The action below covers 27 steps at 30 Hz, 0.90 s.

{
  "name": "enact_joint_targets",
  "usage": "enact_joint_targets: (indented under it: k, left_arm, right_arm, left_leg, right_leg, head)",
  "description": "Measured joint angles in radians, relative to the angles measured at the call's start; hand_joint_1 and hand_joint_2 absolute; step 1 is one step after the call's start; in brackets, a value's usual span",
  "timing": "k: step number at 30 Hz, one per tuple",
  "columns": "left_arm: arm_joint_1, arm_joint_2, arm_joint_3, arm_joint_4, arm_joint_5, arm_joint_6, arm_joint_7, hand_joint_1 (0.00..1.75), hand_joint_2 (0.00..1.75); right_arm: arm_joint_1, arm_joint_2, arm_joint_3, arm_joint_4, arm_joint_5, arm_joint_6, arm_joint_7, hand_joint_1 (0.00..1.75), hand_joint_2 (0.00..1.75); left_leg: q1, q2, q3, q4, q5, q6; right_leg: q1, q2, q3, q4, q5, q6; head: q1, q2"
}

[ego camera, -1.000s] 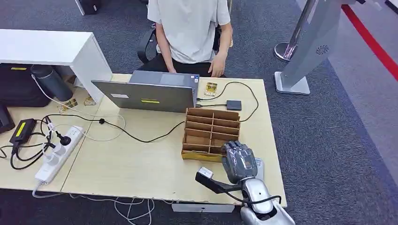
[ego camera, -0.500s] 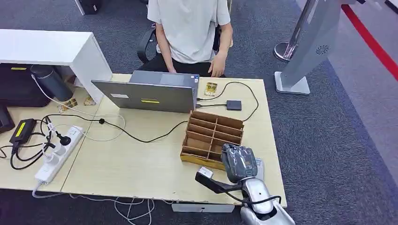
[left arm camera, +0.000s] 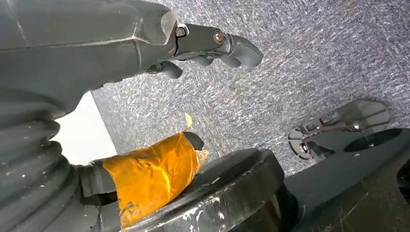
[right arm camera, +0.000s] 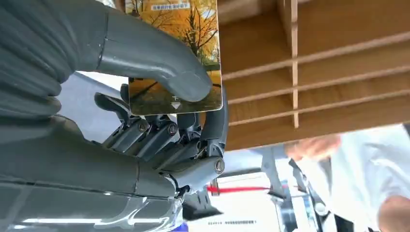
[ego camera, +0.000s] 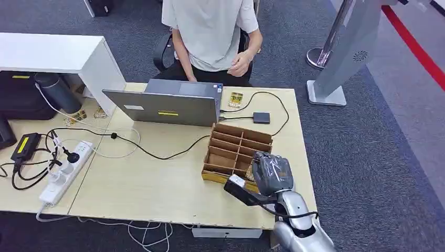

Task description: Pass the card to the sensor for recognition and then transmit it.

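Right hand (right arm camera: 159, 121) pinching the card (right arm camera: 174, 53) between thumb and fingers, at the near edge of the wooden divider box (ego camera: 236, 149) on the bench (ego camera: 157, 184). Glossy, yellow-orange autumn-tree print. Left hand (left arm camera: 208, 43) holding nothing, fingers loosely apart above carpet.

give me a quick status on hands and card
Right hand pinching card over wooden organizer. Left hand hanging empty by the floor. Sensor under the right wrist, path open.

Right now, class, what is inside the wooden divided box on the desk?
The open compartments of the wooden box look empty. The right hand covers its near corner, pinching a yellow card there, so those slots are hidden.
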Motion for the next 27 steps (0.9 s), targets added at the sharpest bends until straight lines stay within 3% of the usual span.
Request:
enact_joint_targets:
  k: [4, 10, 17, 20, 25, 27]
  left_arm:
    - [0.000, 0.000, 0.000, 0.000, 0.006, 0.002, 0.000, 0.00, 1.75]
    - [0.000, -0.005, 0.000, 0.000, 0.014, 0.003, -0.001, 0.00, 1.75]
    - [-0.001, -0.010, 0.000, 0.000, 0.024, 0.010, -0.001, 0.00, 1.75]
    - [-0.001, -0.009, 0.000, 0.000, 0.024, 0.010, 0.004, 0.00, 1.75]
    - [-0.003, -0.009, -0.002, 0.000, 0.017, -0.018, 0.009, 0.00, 1.75]
    - [-0.006, -0.010, -0.008, 0.000, 0.015, -0.026, 0.009, 0.00, 1.75]
  right_arm:
    - [-0.074, -0.026, -0.023, -0.012, -0.114, 0.150, -0.020, 1.75, 1.75]
    - [-0.202, -0.066, -0.035, -0.012, -0.197, 0.307, -0.023, 1.75, 1.75]
    - [-0.329, -0.080, -0.025, 0.031, -0.349, 0.398, -0.034, 1.75, 1.75]
    - [-0.365, -0.079, -0.020, 0.054, -0.358, 0.342, -0.035, 1.75, 1.75]
    - [-0.388, -0.061, -0.029, 0.059, -0.116, 0.021, 0.048, 1.75, 1.75]
    - [-0.396, -0.052, -0.034, 0.060, -0.021, -0.045, 0.070, 1.75, 1.75]
  left_leg:
    - [0.000, 0.000, 0.000, 0.000, 0.001, 0.000]
    - [0.000, 0.000, 0.000, 0.000, 0.002, -0.001]
    - [0.000, 0.000, 0.000, 0.000, 0.002, -0.001]
    - [0.000, 0.000, 0.000, 0.000, 0.002, -0.001]
    - [0.000, 0.000, 0.000, 0.000, 0.002, -0.002]
    - [0.000, 0.000, 0.000, 0.000, 0.002, -0.002]
  right_leg:
    - [0.000, 0.000, 0.000, 0.000, 0.001, 0.001]
    - [0.000, 0.001, 0.000, 0.000, 0.002, 0.001]
    - [0.000, 0.001, 0.000, 0.001, 0.002, 0.001]
    - [0.000, 0.001, 0.000, 0.001, 0.002, 0.001]
    - [0.000, 0.001, 0.000, 0.001, 0.002, 0.001]
    - [0.000, 0.001, -0.001, 0.001, 0.002, 0.001]
  head:
    - [0.000, 0.000]
    - [0.000, 0.000]
    - [0.000, 0.000]
    - [0.000, 0.000]
    - [0.000, 0.000]
    - [0.000, 0.000]
